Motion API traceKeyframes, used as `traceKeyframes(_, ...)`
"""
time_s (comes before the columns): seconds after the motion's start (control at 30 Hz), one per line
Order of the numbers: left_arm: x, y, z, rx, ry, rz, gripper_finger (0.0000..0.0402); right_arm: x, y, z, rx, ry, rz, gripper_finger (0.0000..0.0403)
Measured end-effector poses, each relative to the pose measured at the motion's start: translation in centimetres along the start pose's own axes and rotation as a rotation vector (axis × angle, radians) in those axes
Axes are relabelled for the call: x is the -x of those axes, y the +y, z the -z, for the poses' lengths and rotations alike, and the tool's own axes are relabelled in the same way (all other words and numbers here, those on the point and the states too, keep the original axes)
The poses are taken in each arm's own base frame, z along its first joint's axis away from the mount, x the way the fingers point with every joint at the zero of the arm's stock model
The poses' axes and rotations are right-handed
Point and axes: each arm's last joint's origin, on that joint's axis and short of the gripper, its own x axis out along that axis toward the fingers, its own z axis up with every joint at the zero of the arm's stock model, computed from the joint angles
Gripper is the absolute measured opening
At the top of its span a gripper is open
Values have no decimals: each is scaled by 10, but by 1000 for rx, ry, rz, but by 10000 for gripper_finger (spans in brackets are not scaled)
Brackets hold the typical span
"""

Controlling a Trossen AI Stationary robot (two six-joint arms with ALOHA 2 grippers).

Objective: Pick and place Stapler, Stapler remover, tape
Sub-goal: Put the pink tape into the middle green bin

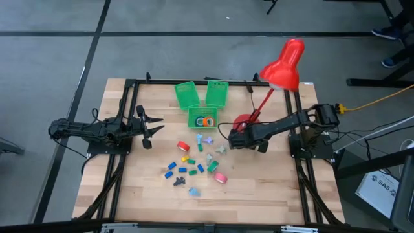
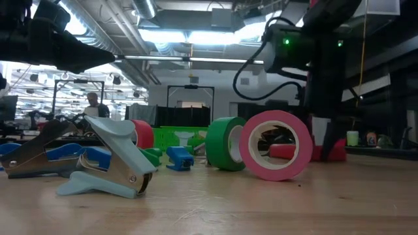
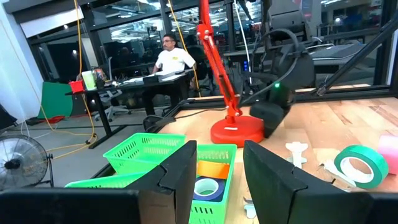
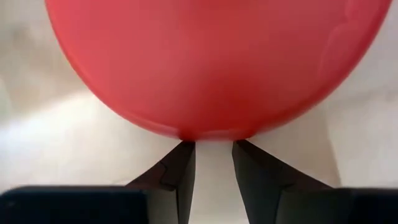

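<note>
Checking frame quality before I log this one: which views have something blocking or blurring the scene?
Right wrist view: the red lamp base fills the upper part of the frame, blurred. Low view: the stapler remover and pink tape loom large, hiding the table behind. High view: unobstructed.

the table (image 1: 259, 194) is showing pale wood planks with a matt, lightly scuffed grain. the 3 green baskets (image 1: 186, 94) are looking like glossy moulded plastic mesh. the red lamp (image 1: 284, 65) is gleaming, smooth and shiny. the pink tape (image 2: 274, 145) is looking smooth and satiny, and the stapler remover (image 2: 111, 163) is pairing matt pale plastic with bare metal.
</note>
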Motion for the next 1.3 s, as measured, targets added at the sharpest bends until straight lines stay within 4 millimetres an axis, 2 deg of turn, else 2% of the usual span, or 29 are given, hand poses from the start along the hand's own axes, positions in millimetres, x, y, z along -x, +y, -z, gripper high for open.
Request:
traceKeyframes(0.17,0,0,0,0,0,0,127,-3,0,-9,26,-61,12,113)
traceKeyframes(0.37,0,0,0,0,0,0,128,-6,3,-19,8,-60,29,113)
traceKeyframes(0.67,0,0,0,0,0,0,128,-9,9,-27,75,-67,8,113)
traceKeyframes(0.87,0,0,0,0,0,0,128,-5,17,-20,83,-1,-63,113)
traceKeyframes(1.07,0,0,0,0,0,0,127,12,30,-5,168,97,-126,113)
traceKeyframes(1.3,0,0,0,0,0,0,128,42,46,15,493,165,-247,113)
